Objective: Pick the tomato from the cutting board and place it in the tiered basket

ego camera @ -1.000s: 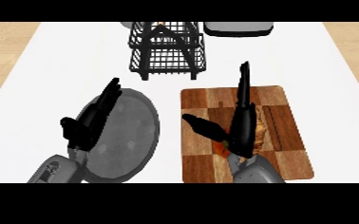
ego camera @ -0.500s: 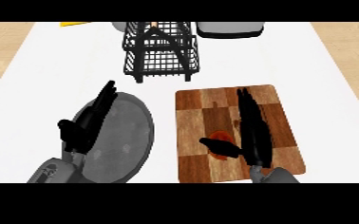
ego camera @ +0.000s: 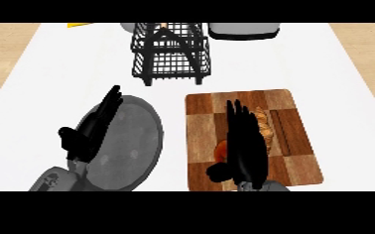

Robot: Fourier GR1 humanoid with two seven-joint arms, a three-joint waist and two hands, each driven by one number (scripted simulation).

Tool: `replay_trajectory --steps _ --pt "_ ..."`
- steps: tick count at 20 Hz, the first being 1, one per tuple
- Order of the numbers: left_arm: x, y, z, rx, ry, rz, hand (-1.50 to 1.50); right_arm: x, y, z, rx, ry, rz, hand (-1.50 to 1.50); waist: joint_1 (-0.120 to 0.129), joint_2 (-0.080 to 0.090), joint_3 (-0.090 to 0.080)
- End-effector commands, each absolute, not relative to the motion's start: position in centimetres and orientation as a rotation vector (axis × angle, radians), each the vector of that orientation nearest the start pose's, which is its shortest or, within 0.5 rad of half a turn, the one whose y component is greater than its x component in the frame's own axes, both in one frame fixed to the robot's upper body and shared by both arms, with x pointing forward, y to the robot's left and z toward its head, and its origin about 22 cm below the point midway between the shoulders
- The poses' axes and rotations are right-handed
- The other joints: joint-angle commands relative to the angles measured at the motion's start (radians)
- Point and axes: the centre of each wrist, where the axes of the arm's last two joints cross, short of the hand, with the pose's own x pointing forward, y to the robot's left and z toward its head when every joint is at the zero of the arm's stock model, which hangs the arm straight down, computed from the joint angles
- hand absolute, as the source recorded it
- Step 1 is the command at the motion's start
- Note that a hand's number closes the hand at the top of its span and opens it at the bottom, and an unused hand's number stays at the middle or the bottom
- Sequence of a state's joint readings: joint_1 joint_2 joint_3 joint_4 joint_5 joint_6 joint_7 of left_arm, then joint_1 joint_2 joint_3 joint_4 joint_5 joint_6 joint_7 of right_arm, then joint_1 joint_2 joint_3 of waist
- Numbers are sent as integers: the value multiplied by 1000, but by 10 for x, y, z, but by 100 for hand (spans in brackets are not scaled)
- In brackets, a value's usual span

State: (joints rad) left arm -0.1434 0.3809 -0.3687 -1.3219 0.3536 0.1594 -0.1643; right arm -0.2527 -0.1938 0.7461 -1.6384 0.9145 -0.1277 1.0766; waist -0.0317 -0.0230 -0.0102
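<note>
White counter [ego camera: 73, 64] lies bare between the tiered basket [ego camera: 170, 54] at the far middle and the cutting board [ego camera: 253, 139] near right; wood-coloured strips run along both far side edges. The right hand [ego camera: 245, 146] lies flat over the board, fingers straight and close together, pointing far. The tomato [ego camera: 221, 150] shows only as a red sliver at the hand's left edge, on the board; I cannot tell whether the hand touches it. A brownish item [ego camera: 265, 126] lies just right of the fingers. The left hand [ego camera: 92, 131] rests open over a grey round pan [ego camera: 128, 148] near left. A grey appliance [ego camera: 245, 29] sits far right of the basket.
</note>
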Motion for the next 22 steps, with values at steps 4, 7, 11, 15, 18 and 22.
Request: replay_trajectory --steps 4,7,11,15,18,22 --pt "261 246 -20 -42 -1515 -212 0 184 -51 102 -1099 -978 729 -150 10 8 7" --pt "266 233 -18 -61 -1514 -218 0 194 -53 85 -1173 -860 775 -150 12 14 8" --pt "266 243 -20 -42 -1531 -217 0 190 -52 74 -1162 -752 771 -150 14 17 8" --pt "269 225 -20 -86 -1528 -225 0 202 -62 69 -1121 -760 729 -150 24 23 10" --pt "278 238 -11 -60 -1529 -219 0 201 -67 64 -1104 -763 723 -150 24 22 10" --pt "278 240 -19 -48 -1544 -210 0 194 -71 57 -1123 -738 732 -150 21 22 10"
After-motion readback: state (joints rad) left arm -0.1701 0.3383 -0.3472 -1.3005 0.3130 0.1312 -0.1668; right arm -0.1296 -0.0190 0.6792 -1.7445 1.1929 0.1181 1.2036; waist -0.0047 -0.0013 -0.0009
